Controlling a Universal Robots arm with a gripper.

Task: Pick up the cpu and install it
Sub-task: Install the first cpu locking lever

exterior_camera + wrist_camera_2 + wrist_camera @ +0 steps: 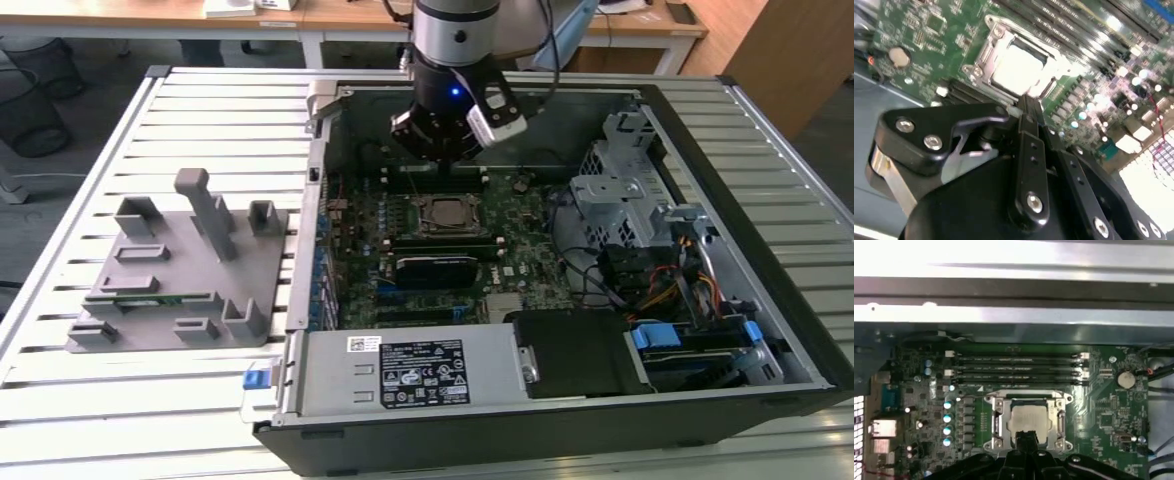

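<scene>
cpu (1028, 418): seated in socket (1028, 421). gripper (1027, 439): fingers pinched narrow, empty, just above. advice: stay square, lift straight.

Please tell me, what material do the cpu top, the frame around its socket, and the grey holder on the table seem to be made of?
The cpu: pale silver top, apparently bare metal, since it shines brightly under the light.
The socket frame: bright, reflective strips with screws at the corners, probably steel or similar plated metal.
The grey holder: uniform matte grey without shine, likely plastic, perhaps printed; this cannot be confirmed.
</scene>
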